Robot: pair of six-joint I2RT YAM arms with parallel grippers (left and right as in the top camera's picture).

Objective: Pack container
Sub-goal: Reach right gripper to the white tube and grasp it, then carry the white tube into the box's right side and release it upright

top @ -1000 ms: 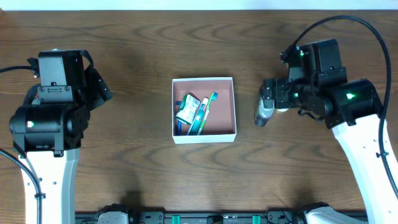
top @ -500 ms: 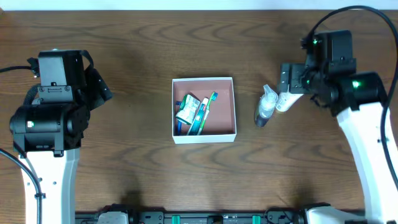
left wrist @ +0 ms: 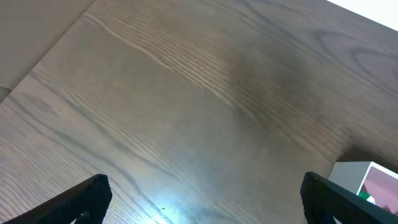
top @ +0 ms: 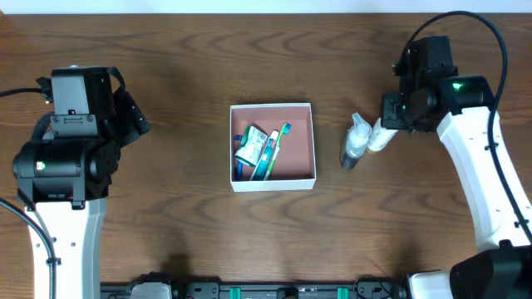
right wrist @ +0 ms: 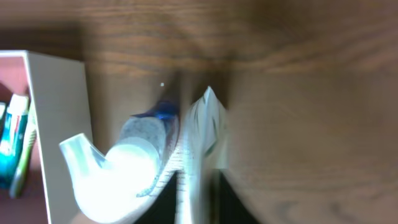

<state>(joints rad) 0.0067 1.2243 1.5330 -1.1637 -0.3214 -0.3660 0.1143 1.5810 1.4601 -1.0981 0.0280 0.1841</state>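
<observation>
Brown wood of the desk (top: 183, 216) fills the overhead view, and at its middle we see the container (top: 273, 182), with green and blue toiletry items (top: 258, 149) lying inside. The left gripper (left wrist: 202, 199) hangs well apart on the left, its jaws spread wide. The right gripper (right wrist: 189, 202) pinches a white tube (right wrist: 199, 130), just beside a spray bottle (top: 354, 145) near the container's right wall.

Your table (top: 166, 216) is dark brown wood, with strong grain running mostly side to side. Along its far edge you get a pale strip (top: 249, 6); wall or floor, can't tell. Note the small bright glare (left wrist: 163, 211) on the wood in the left wrist view.
</observation>
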